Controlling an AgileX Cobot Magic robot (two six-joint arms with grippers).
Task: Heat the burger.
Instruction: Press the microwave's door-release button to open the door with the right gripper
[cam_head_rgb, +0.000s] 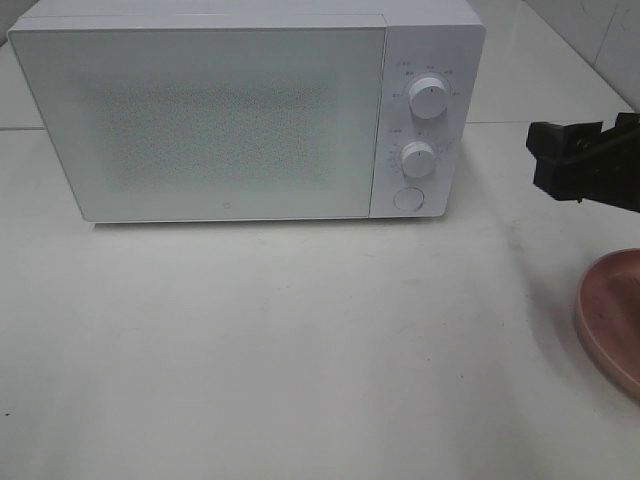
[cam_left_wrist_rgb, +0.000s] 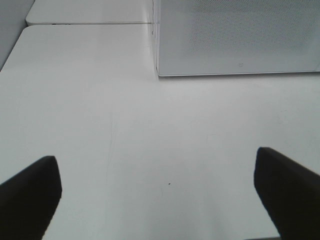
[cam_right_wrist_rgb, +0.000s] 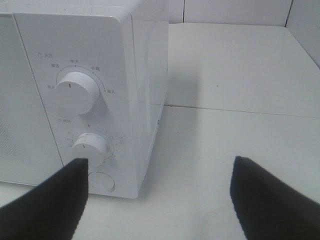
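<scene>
White table (cam_head_rgb: 300, 350) bears a shut microwave (cam_head_rgb: 200, 120) and pink plate (cam_head_rgb: 612, 320).

The white microwave (cam_head_rgb: 230, 120) stands upright at the back of the white table (cam_head_rgb: 300, 350), its speckled door (cam_head_rgb: 200, 125) shut. On its right-hand panel, two round white knobs (cam_head_rgb: 428, 97) sit above a round button (cam_head_rgb: 407, 198).

The left tool (cam_left_wrist_rgb: 155, 167) points forward and down, its two dark fingers (cam_left_wrist_rgb: 30, 195) spread wide with nothing between them. The right tool (cam_right_wrist_rgb: 160, 167) is held raised, its jaws likewise parted wide and empty.
</scene>
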